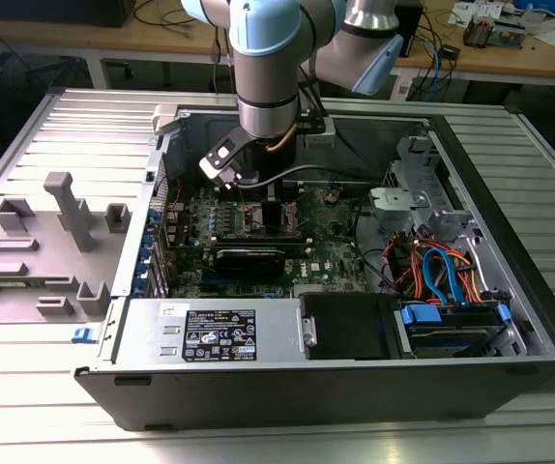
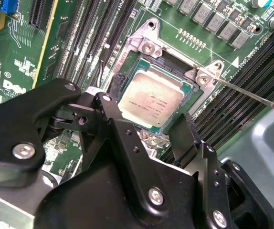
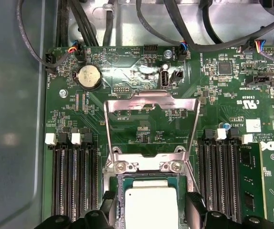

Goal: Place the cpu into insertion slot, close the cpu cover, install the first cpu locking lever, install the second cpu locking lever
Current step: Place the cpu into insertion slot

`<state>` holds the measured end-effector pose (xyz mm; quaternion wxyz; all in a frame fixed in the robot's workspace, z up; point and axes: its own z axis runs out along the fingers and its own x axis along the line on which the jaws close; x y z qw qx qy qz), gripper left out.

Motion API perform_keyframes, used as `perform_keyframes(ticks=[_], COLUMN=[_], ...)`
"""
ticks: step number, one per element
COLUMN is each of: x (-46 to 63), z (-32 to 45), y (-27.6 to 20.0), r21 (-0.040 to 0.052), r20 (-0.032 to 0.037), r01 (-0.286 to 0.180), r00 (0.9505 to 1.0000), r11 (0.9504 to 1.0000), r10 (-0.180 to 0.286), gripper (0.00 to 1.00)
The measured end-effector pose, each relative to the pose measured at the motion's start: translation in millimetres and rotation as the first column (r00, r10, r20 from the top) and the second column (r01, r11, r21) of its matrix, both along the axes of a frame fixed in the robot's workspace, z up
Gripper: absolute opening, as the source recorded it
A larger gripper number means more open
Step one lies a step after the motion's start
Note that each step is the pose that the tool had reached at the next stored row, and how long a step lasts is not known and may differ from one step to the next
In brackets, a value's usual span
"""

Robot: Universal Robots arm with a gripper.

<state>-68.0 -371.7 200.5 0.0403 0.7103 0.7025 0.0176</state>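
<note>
Step one looks about done — chip [image 2: 151,98] seated flat in socket [image 3: 120,188]. Low over it, gripper [image 3: 151,210], fingers [image 3: 109,205] apart, flanking chip, not clamped. Hinged cover [image 3: 110,129] open, tilted back — closing it likely needs gripper clear first.

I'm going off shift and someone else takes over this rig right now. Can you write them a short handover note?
Gripper: open, low over the board, with one of its fingers on each side of the cpu and a gap to it on both sides.
Cpu: lies flat in the slot.
Cover: swung up and open.
Done: cpu placed.
Left: closing the cover, then both locking levers.
</note>
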Motion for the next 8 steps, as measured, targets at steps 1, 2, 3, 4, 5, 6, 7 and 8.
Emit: perform_keyframes(ticks=[1, 2, 3, 4, 5, 6, 7, 8], x=[0.2, 0.2, 0.2, 0.2, 0.2, 0.1, 0.2, 0.2], z=[-0.1, -0.1, -0.1, -0.1, -0.1, -0.2, -0.2, -0.2], y=[0.1, 0.2, 0.2, 0.2, 0.2, 0.2, 0.3, 0.2], r21=[0.0002, 0.0001, 0.0001, 0.0001, 0.0001, 0.0003, 0.0007, 0.0004], r20=[0.0001, 0.0, 0.0, 0.0, 0.0, 0.0001, 0.0001, 0.0001], r01=[0.0, 0.0, 0.0, 0.0, 0.0, 0.0, 0.0, 0.0], r00=[1.0, 1.0, 1.0, 1.0, 1.0, 1.0, 1.0, 1.0], r11=[1.0, 1.0, 1.0, 1.0, 1.0, 1.0, 1.0, 1.0], r10=[0.0, 0.0, 0.0, 0.0, 0.0, 0.0, 0.0, 0.0], gripper=[0.67, 0.67, 0.67, 0.67, 0.67, 0.67, 0.69, 0.74])
